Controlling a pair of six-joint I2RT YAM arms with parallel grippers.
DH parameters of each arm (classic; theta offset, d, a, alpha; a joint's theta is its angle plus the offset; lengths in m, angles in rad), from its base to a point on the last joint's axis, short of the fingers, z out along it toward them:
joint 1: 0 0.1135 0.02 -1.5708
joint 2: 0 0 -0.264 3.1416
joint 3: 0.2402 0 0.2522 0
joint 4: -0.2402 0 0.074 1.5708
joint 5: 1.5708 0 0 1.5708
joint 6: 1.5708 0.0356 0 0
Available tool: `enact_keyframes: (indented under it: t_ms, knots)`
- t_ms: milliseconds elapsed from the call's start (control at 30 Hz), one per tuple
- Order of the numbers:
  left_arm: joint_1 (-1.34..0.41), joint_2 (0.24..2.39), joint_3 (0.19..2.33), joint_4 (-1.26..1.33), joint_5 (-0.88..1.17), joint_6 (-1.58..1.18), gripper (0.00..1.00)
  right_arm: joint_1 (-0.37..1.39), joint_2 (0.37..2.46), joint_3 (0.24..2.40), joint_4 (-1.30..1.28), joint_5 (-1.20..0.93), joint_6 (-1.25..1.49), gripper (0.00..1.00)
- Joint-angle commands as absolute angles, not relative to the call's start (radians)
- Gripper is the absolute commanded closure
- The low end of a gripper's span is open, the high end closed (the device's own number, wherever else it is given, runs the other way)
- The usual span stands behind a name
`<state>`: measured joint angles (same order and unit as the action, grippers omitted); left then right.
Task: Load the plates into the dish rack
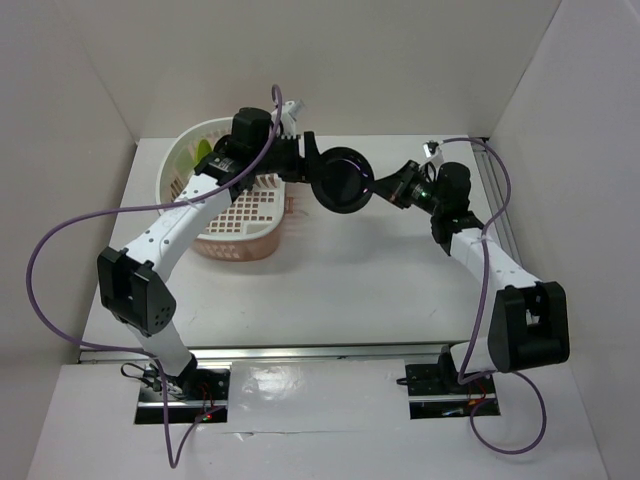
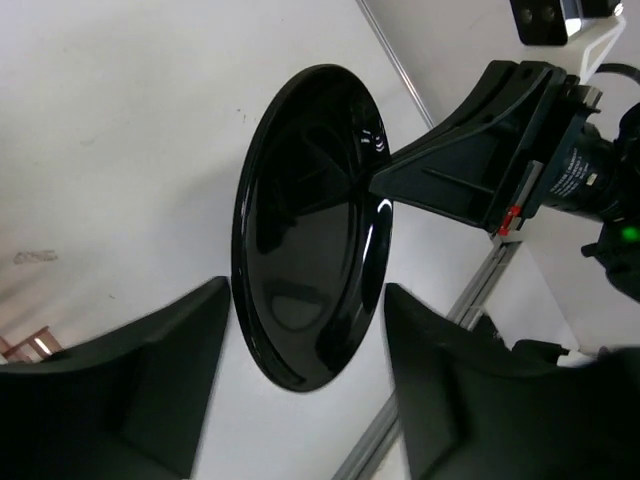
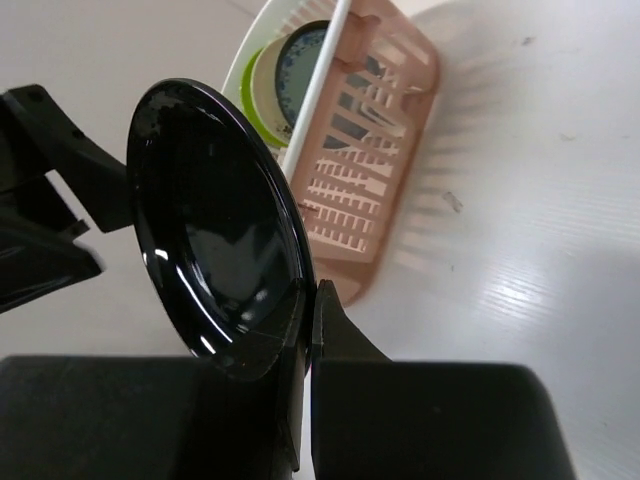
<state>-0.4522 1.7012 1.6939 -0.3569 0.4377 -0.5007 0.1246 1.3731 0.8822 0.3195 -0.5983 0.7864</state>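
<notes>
black plate, pink dish rack

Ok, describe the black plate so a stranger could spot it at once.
Start at the pale pink dish rack at the far left of the table. Just right of it, a plate hangs on edge in mid-air, its rim clamped in the jaws of the right gripper. It is glossy black, the only plate outside the rack.
</notes>
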Motion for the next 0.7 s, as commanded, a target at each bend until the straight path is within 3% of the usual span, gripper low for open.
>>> enact_keyframes:
  t_ms: [0, 33, 100, 167, 267, 300, 333, 367, 400, 433, 667]
  knots:
    - [-0.451, 1.704, 1.681, -0.301, 0.451, -0.503, 0.31, 0.155, 1.371, 0.94, 0.411, -0.632, 0.773, 1.0]
    - [-0.451, 1.704, 1.681, -0.301, 0.451, -0.503, 0.45, 0.155, 1.371, 0.94, 0.431, -0.623, 0.782, 1.0]
    - [-0.451, 1.704, 1.681, -0.301, 0.44, -0.503, 0.54, 0.155, 1.371, 0.94, 0.431, -0.623, 0.782, 1.0]
    - [-0.451, 1.704, 1.681, -0.301, 0.44, -0.503, 0.74, 0.155, 1.371, 0.94, 0.442, -0.632, 0.792, 1.0]
    - [-0.451, 1.704, 1.681, -0.301, 0.44, -0.503, 0.92, 0.155, 1.371, 0.94, 0.442, -0.632, 0.792, 1.0]
    - [-0.451, 1.704, 1.692, -0.301, 0.44, -0.503, 1.0, 0.155, 1.38, 0.94, 0.451, -0.632, 0.792, 0.94]
    - [-0.451, 1.713, 1.692, -0.301, 0.431, -0.503, 1.0, 0.155, 1.381, 0.94, 0.451, -0.632, 0.792, 0.82]
    - [-0.451, 1.713, 1.713, -0.301, 0.419, -0.503, 1.0, 0.155, 1.381, 0.94, 0.451, -0.641, 0.792, 0.64]
    - [-0.451, 1.713, 1.726, -0.311, 0.404, -0.503, 1.0, 0.155, 1.381, 0.94, 0.451, -0.641, 0.792, 0.36]
    - [-0.451, 1.713, 1.741, -0.322, 0.385, -0.491, 1.0, 0.155, 1.381, 0.94, 0.451, -0.641, 0.792, 0.0]
    - [-0.451, 1.736, 1.934, -0.443, 0.02, -0.401, 1.0, 0.155, 1.391, 0.92, 0.35, -0.563, 0.741, 0.0]
